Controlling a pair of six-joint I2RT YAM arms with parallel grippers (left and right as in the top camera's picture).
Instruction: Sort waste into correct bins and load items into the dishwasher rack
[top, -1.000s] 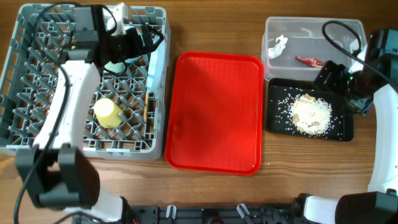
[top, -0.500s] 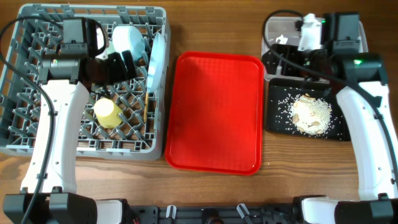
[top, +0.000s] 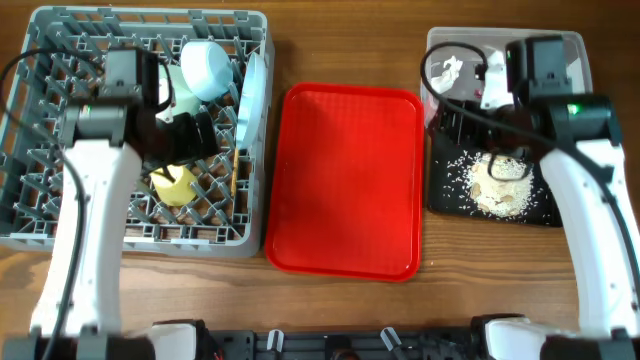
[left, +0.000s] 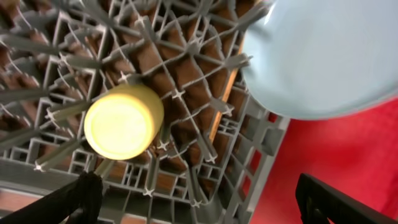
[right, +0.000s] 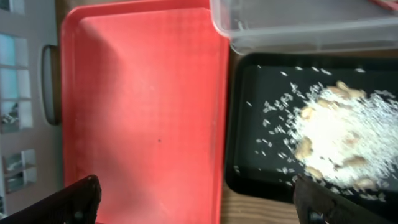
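The grey dishwasher rack (top: 60, 215) holds a yellow cup (top: 172, 186), a light blue bowl (top: 207, 68), a light blue plate (top: 249, 95) on edge, and chopsticks (top: 235, 172). My left gripper (top: 193, 136) is open and empty above the cup (left: 123, 121), with the plate (left: 323, 56) beside it. The clear tub (top: 500, 50) holds a white tissue (top: 447, 70). The black tray (top: 445, 195) holds rice scraps (top: 500, 182). My right gripper (top: 456, 118) is open and empty over the black tray's left edge (right: 249, 124). The red wrapper is hidden.
A large flat red tray (top: 345, 180) lies between the rack and the bins; it also shows in the right wrist view (right: 143, 106). Cables trail over the rack and the clear tub. Bare wooden table runs along the front edge.
My left gripper has moved from the bowl toward the front, over the yellow cup. My right arm swung in from the right and now hangs over the black tray's left end.
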